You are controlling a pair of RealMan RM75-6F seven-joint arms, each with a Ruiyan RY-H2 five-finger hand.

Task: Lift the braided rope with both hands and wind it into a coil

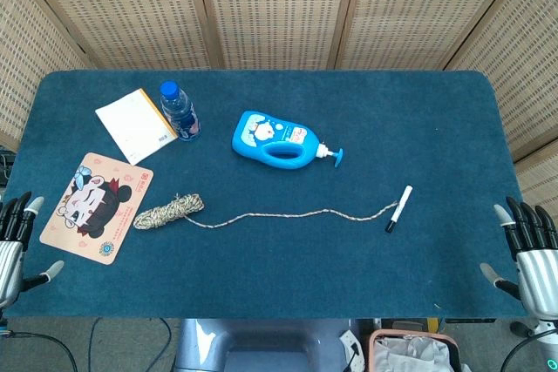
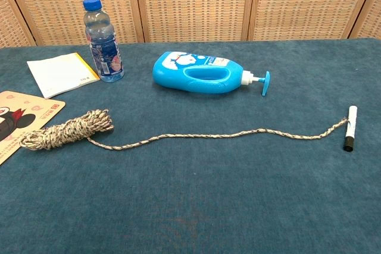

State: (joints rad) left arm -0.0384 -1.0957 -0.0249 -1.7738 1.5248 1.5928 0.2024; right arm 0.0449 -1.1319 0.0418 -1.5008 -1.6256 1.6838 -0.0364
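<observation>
We find the beige-and-brown braided rope (image 1: 261, 213) lying on the dark teal carpeted table (image 1: 288, 276), its bundled end (image 2: 65, 129) touching the cartoon-printed pink card (image 1: 96, 206) and its loose strand running to the white marker pen with black cap (image 2: 350, 128). Our left hand (image 1: 16, 241) and right hand (image 1: 527, 254) hover above opposite table edges, fingers apart, holding nothing. A blue pump bottle (image 2: 199, 72) lies behind.
</observation>
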